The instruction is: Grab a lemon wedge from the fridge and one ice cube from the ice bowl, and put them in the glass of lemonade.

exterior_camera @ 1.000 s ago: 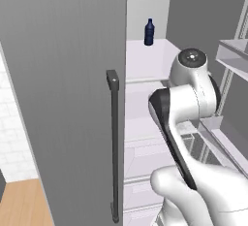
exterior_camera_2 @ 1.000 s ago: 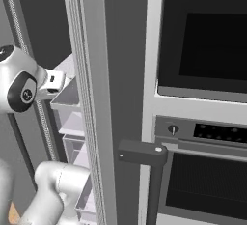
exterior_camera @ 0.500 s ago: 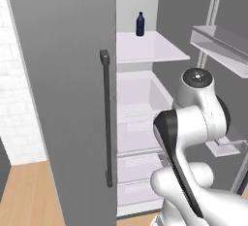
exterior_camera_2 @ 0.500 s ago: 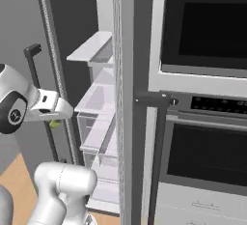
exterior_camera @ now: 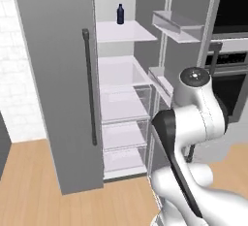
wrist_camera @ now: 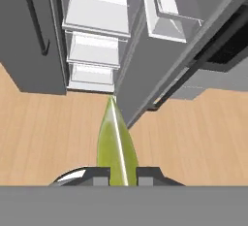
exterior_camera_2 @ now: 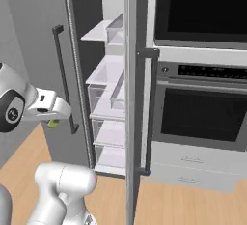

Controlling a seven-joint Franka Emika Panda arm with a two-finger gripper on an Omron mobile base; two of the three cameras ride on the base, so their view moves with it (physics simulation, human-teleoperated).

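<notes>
- Left of your left base view: the fridge [exterior_camera: 53,74] stands with only its right door swung wide, its left door carrying a long dark bar handle [exterior_camera: 89,87] that runs vertically.
- Centre: white shelves [exterior_camera: 123,31] step down inside; a dark blue bottle [exterior_camera: 120,14] stands upright on the top one, well apart from your arm.
- Right base view: your gripper [exterior_camera_2: 53,123] hangs in front of the open fridge, above the wooden floor [exterior_camera_2: 29,156].
- Hand view: the gripper is clenched on the lemon wedge [wrist_camera: 116,142]. The wedge's long axis runs straight out along the fingers [wrist_camera: 99,175], its pointed tip aimed away from the hand, toward the foot of the fridge.
- Right: the black oven [exterior_camera_2: 205,115] sits beside the fridge's right door [exterior_camera_2: 130,98].
</notes>
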